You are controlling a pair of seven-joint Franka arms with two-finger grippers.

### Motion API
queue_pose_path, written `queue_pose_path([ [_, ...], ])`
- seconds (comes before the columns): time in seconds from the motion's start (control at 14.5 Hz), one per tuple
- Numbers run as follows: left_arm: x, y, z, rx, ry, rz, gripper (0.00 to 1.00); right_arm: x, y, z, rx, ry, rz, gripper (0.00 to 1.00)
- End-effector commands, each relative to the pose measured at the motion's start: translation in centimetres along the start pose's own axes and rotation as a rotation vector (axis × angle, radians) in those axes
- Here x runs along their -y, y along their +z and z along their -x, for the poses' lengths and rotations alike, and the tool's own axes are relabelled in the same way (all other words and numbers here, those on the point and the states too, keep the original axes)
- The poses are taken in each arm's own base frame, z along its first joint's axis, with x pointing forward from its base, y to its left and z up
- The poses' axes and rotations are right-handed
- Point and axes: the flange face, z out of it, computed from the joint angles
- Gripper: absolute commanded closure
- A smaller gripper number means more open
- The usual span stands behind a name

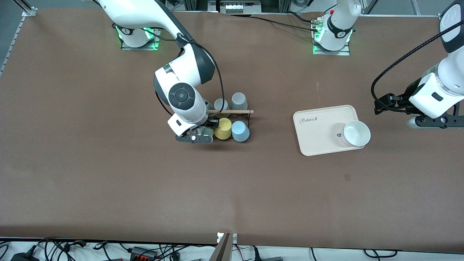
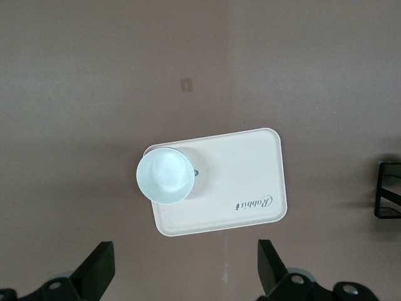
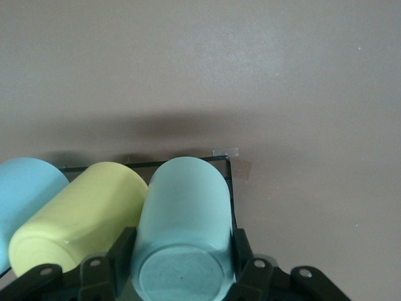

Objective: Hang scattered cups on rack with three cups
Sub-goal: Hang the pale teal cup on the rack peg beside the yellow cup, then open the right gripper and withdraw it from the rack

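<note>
On the rack's [image 1: 237,115] front-camera side, the right gripper [image 3: 182,266] grasps the mint green cup [image 3: 183,232] at the row's end toward the right arm's end of the table. The yellow cup [image 1: 223,128] sits just beside it, then the light blue cup [image 1: 240,131]. Three grey cups [image 1: 239,101] stand on the rack's side nearer the robots' bases, under the wooden dowel. Toward the left arm's end, a white bowl [image 1: 356,133] sits at a corner of the cream tray [image 1: 319,128]. The left gripper [image 2: 182,276] waits released, above the tabletop near the tray.
</note>
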Motion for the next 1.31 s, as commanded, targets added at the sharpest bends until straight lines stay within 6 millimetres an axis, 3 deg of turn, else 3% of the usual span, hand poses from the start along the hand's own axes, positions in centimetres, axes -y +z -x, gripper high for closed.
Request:
queue_pose_path([
  [0.0,0.1,-0.6,0.5,-0.001,0.017,0.011,0.00,0.7,0.3,-0.3,0.006,0.015,-0.008,0.73],
  [0.21,0.1,-0.6,0.5,-0.001,0.017,0.011,0.00,0.6,0.8,-0.3,0.012,0.018,-0.005,0.73],
  [0.28,0.1,-0.6,0.5,-0.001,0.017,0.011,0.00,0.7,0.7,-0.3,0.011,0.023,-0.006,0.55],
  [0.34,0.1,-0.6,0.5,-0.001,0.017,0.011,0.00,0.6,0.7,-0.3,0.011,0.054,-0.006,0.01],
  [0.55,0.1,-0.5,0.5,0.000,0.017,0.011,0.00,1.1,-2.1,-0.8,-0.019,0.126,-0.037,0.00],
  [0.83,0.1,-0.6,0.5,-0.001,0.017,0.011,0.00,0.0,-4.5,-2.1,-0.044,0.145,-0.056,0.00],
  [0.96,0.1,-0.5,0.5,0.000,0.017,0.011,0.00,-0.5,-6.8,-2.4,-0.055,0.148,-0.061,0.00],
  [1.1,0.1,-0.5,0.5,0.000,0.017,0.011,0.00,-2.4,-9.3,-3.8,-0.068,0.176,-0.070,0.00],
  [1.24,0.1,-0.5,0.5,0.000,0.017,0.011,0.00,-6.7,-11.7,-6.1,-0.086,0.195,-0.076,0.00],
])
